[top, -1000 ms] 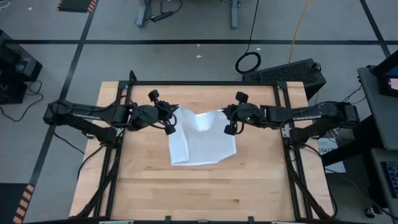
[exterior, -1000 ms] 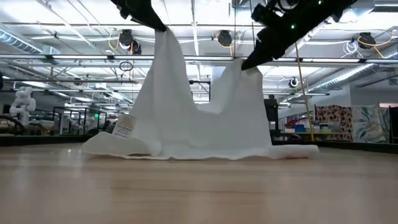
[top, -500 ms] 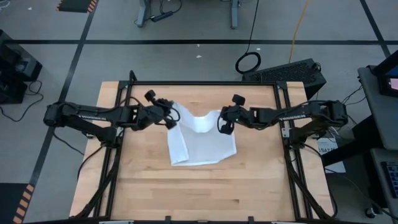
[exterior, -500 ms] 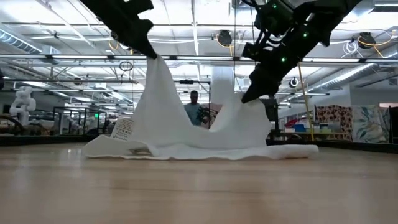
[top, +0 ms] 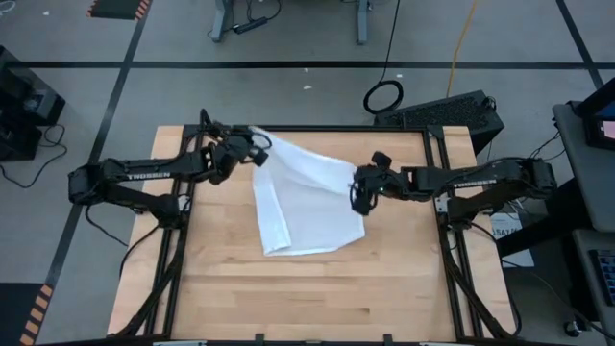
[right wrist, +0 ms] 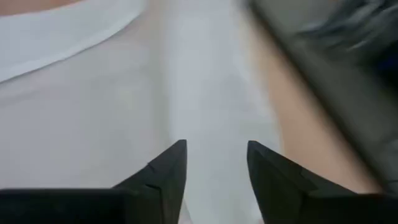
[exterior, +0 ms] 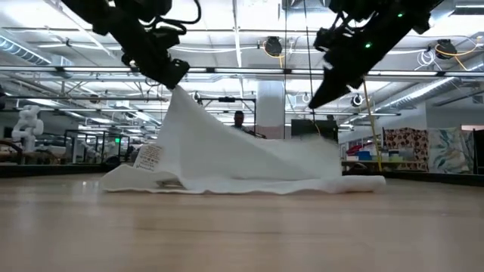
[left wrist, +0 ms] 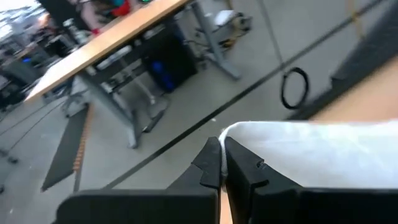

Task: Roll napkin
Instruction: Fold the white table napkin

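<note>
At worktop [top: 288, 298] 11 o'clock, left gripper [top: 256, 146] pinches napkin [top: 306, 207] corner aloft; right gripper [top: 356, 199] spread, released. Label [exterior: 150, 156] print unreadable; raised cloth partly hides a person [exterior: 239, 121].

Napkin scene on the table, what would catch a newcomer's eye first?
The white napkin stands out against the wooden table, one corner pulled up toward the far left edge by the left gripper, which is shut on it. The right gripper hovers open above the napkin's right edge, holding nothing.
</note>
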